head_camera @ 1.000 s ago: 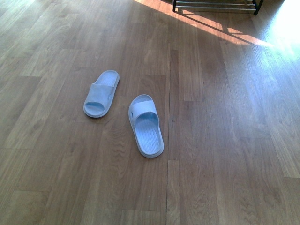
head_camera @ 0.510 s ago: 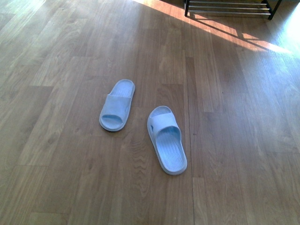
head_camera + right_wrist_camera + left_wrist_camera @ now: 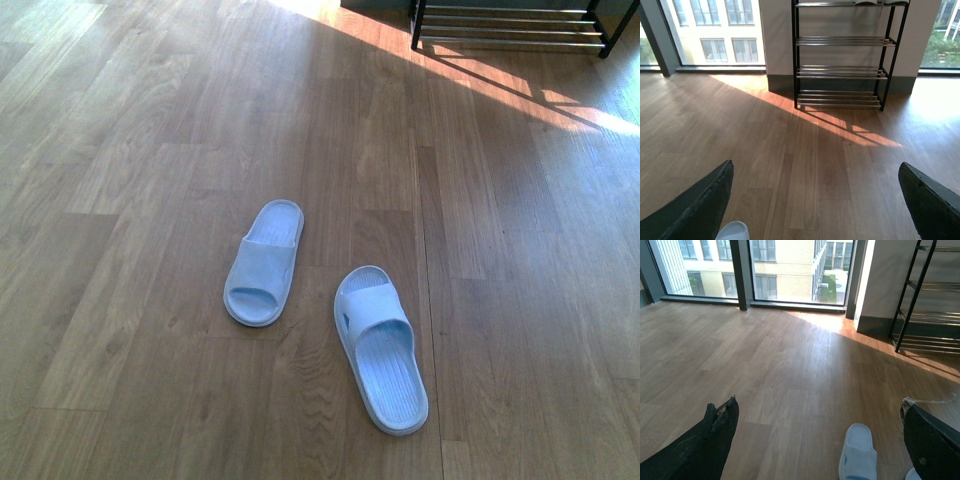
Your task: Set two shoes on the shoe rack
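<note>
The left hand (image 3: 817,407) is spread wide and holds nothing. One pale blue slide (image 3: 857,454) lies flat on the wooden floor (image 3: 790,365) below it, in the gap between its dark fingers (image 3: 710,440) and nearer to one of them, and the tip of the second slide (image 3: 914,474) shows close to that same finger. The right hand (image 3: 816,169) is also spread wide and empty, with the edge of one of the slides just beside one finger, and the shoe rack (image 3: 840,41) stands well ahead of it by the wall.
</note>
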You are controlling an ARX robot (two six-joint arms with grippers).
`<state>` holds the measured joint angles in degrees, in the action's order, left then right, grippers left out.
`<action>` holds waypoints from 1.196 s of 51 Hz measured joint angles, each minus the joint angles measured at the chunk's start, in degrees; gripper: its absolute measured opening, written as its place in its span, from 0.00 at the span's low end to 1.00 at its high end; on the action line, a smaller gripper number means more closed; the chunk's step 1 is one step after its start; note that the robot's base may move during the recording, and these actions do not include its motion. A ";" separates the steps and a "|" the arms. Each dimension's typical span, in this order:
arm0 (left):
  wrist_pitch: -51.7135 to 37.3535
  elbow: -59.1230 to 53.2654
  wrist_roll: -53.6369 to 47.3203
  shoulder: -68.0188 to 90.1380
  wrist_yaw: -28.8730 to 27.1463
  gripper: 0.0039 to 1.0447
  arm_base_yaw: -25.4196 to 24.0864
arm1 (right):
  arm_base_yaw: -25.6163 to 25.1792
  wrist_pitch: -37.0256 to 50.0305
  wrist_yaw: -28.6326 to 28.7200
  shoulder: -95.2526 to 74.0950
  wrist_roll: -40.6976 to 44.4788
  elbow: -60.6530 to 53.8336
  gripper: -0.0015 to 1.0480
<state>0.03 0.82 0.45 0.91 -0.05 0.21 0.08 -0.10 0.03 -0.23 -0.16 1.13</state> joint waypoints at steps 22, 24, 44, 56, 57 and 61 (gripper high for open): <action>0.00 0.00 0.00 0.00 0.04 0.91 0.00 | -2.27 47.76 17.44 -79.45 10.84 12.81 0.91; 0.00 0.00 0.00 0.00 0.04 0.91 0.00 | -1.36 52.00 16.17 -89.02 11.78 14.93 0.91; 0.00 0.00 0.00 0.00 0.04 0.91 0.00 | 4.98 65.55 11.34 -146.55 17.55 35.26 0.91; 0.00 0.00 0.00 0.00 0.04 0.91 0.00 | 9.22 60.43 6.58 -163.77 16.17 50.99 0.91; 0.00 0.00 0.00 0.00 0.02 0.91 0.00 | 9.53 59.89 6.25 -164.45 15.67 52.06 0.91; 0.00 0.00 0.00 0.00 0.04 0.91 0.00 | 10.91 57.16 5.07 -166.99 12.96 56.83 0.91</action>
<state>0.03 0.82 0.45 0.91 -0.01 0.21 10.98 57.06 5.10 -167.22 12.80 57.95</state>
